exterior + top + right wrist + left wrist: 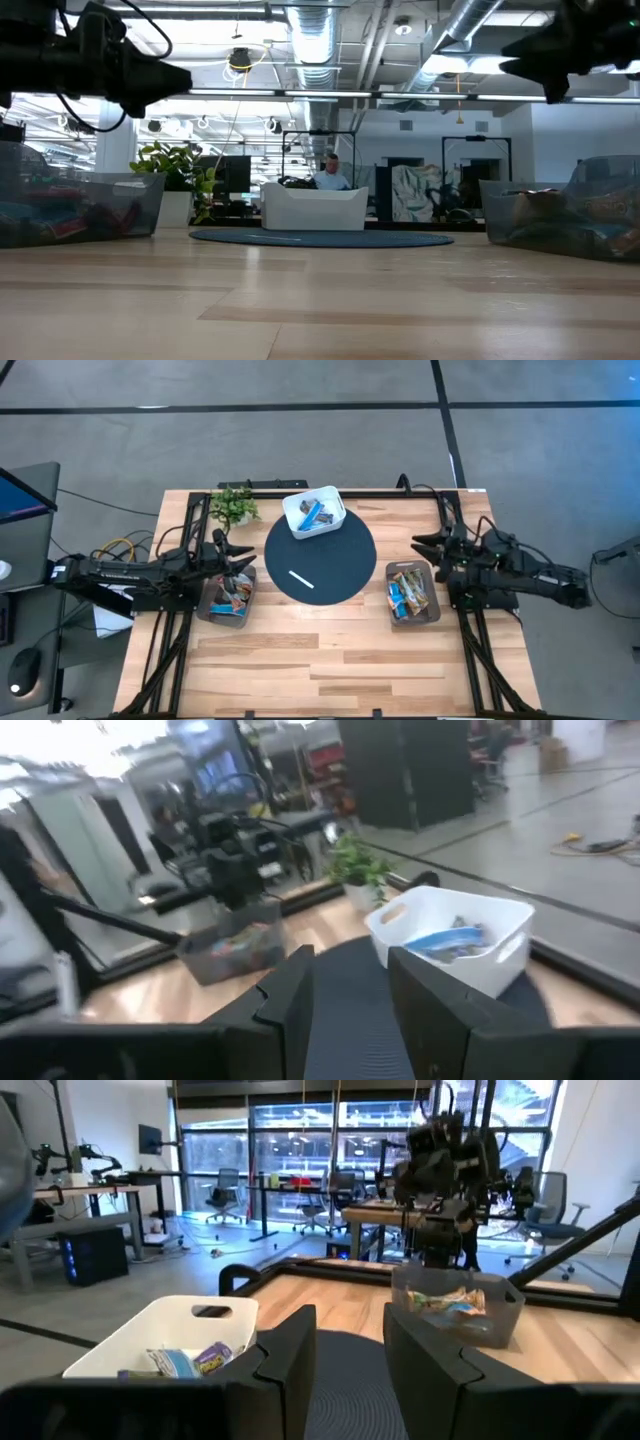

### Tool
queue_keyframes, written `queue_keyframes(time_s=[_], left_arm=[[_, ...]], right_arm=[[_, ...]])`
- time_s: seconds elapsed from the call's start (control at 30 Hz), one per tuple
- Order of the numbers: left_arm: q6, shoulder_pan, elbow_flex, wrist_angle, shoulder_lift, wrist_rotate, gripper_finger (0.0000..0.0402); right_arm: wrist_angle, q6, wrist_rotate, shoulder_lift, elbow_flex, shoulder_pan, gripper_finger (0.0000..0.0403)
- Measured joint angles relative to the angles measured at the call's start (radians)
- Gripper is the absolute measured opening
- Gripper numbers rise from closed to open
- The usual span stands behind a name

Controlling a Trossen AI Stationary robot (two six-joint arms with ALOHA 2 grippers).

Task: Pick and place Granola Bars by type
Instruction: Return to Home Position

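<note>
**Bars lie in three bins**

We hold both arms above the side bins: left gripper [350, 1370] and right gripper [350, 1010], fingers apart, empty. Bars fill the left bin [227, 598], right bin [412, 598] and white basket [314, 513]; a thin white stick [301, 579] lies on the round mat [320, 556]. Similar wrappers risk mis-sorting. No writing is readable.

I can't read any text, label, brand or number from here. The wrappers on the bars in the white tub [314, 512] and in the two clear bins [227, 598] [413, 593] show only patches of colour, too small for me to make out lettering.
</note>
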Motion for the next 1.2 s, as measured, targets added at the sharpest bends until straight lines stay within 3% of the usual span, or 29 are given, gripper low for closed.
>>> queue_keyframes(time_s=[0.13, 0.27, 0.67, 0.93, 1.2], left_arm=[[0.001, -0.011, 0.0, 0.0, -0.018, -0.001, 0.0112], [0.001, -0.017, 0.0, -0.006, -0.03, 0.0, 0.0112], [0.002, -0.02, -0.001, -0.031, -0.03, 0.004, 0.0112], [-0.004, -0.02, -0.001, -0.046, -0.03, 0.072, 0.0112], [-0.114, -0.02, -0.001, -0.081, -0.03, 0.02, 0.0112]], right_arm=[[0.021, 0.023, 0.012, -0.104, -0.083, 0.066, 0.0123], [0.033, 0.052, 0.125, -0.091, -0.118, 0.129, 0.0123], [0.1, 0.125, 0.285, -0.101, -0.238, 0.267, 0.0123], [0.18, 0.106, 0.285, -0.101, -0.26, 0.292, 0.0123], [0.179, 0.109, 0.288, -0.099, -0.26, 0.275, 0.0123]])
